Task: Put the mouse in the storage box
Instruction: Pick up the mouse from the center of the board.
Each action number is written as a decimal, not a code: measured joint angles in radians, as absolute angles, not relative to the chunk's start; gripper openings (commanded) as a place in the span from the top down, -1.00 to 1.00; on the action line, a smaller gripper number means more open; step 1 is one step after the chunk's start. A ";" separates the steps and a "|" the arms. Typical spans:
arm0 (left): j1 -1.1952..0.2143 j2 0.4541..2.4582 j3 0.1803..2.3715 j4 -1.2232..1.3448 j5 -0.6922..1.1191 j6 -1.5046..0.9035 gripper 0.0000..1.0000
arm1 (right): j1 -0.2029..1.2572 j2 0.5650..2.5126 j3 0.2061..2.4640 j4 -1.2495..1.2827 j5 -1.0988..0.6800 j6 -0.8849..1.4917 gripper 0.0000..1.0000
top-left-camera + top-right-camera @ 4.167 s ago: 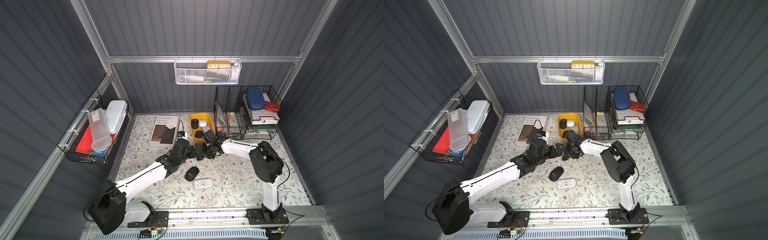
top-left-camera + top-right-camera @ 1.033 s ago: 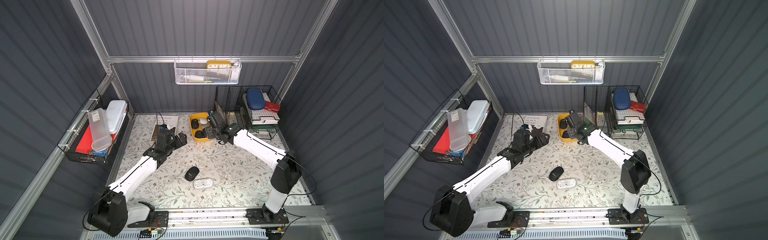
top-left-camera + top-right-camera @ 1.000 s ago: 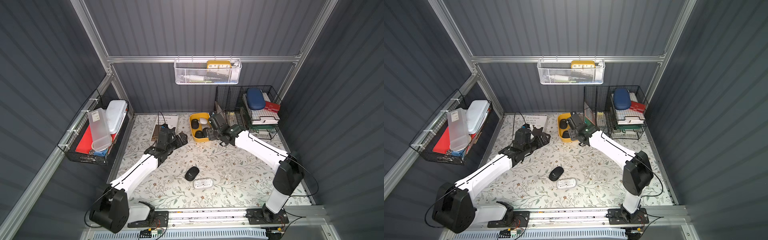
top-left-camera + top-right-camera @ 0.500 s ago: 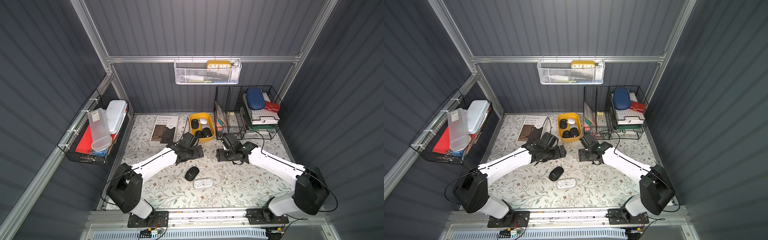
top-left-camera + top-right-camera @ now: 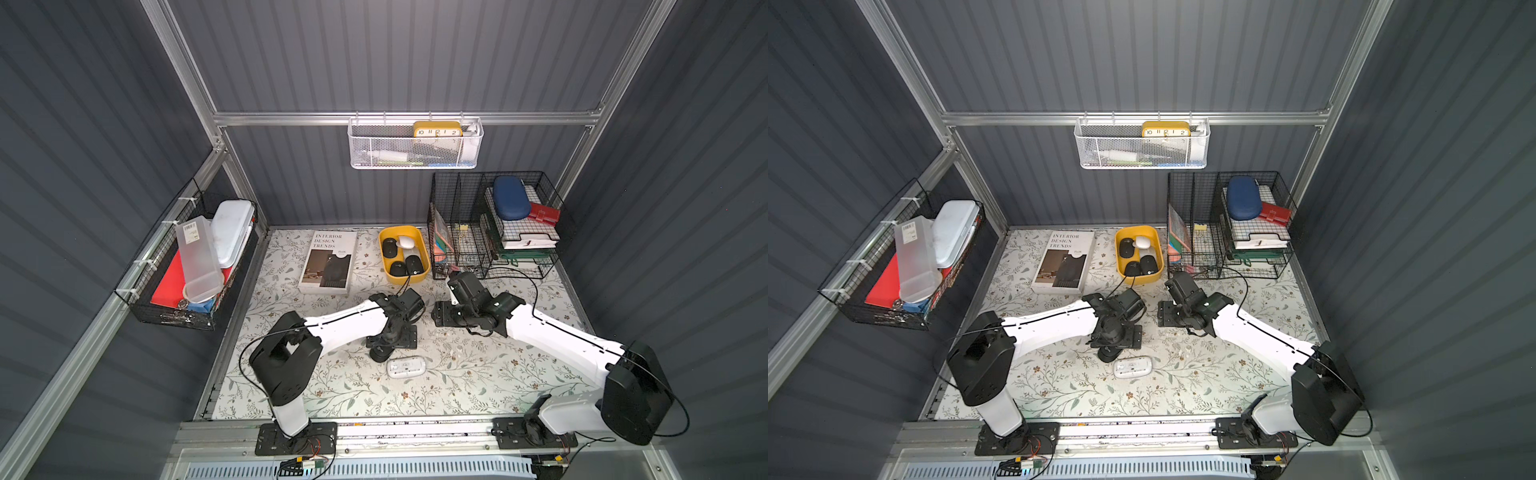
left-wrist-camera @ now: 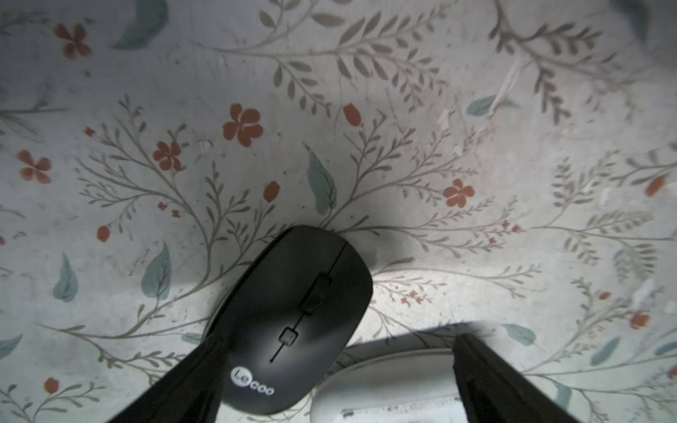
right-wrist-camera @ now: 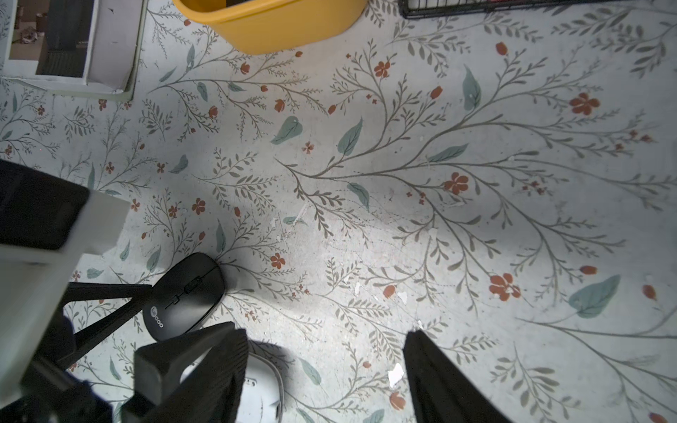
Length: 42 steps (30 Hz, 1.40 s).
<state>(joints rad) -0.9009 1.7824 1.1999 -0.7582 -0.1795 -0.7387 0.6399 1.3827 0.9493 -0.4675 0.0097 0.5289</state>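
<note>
My left gripper (image 6: 339,338) is spread wide right over the black mouse (image 6: 296,322), which sits on the mat (image 6: 403,110), well apart from the yellow box (image 7: 274,25). Right gripper (image 7: 322,333) hangs nearby, partly open, holding nothing.

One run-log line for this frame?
phase: reach | left gripper: open over black mouse, no grip | right gripper: open, empty | storage box: black mouse not inside
</note>
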 measured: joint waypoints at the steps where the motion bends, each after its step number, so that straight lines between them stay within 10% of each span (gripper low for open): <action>1: -0.901 1.792 1.209 -0.766 -0.187 -0.734 -0.98 | 0.640 1.383 0.942 -0.466 0.006 0.532 -0.44; 22: -0.902 1.866 1.209 -0.785 -0.260 -0.765 -0.98 | 0.638 1.419 0.922 -0.414 -0.027 0.542 -0.44; 30: -0.902 1.871 1.207 -0.745 -0.241 -0.770 -0.69 | 0.638 1.431 0.924 -0.412 -0.036 0.542 -0.45; 42: -0.902 1.827 1.151 -0.740 -0.193 -0.766 -0.88 | 0.638 1.439 0.933 -0.413 -0.041 0.542 -0.44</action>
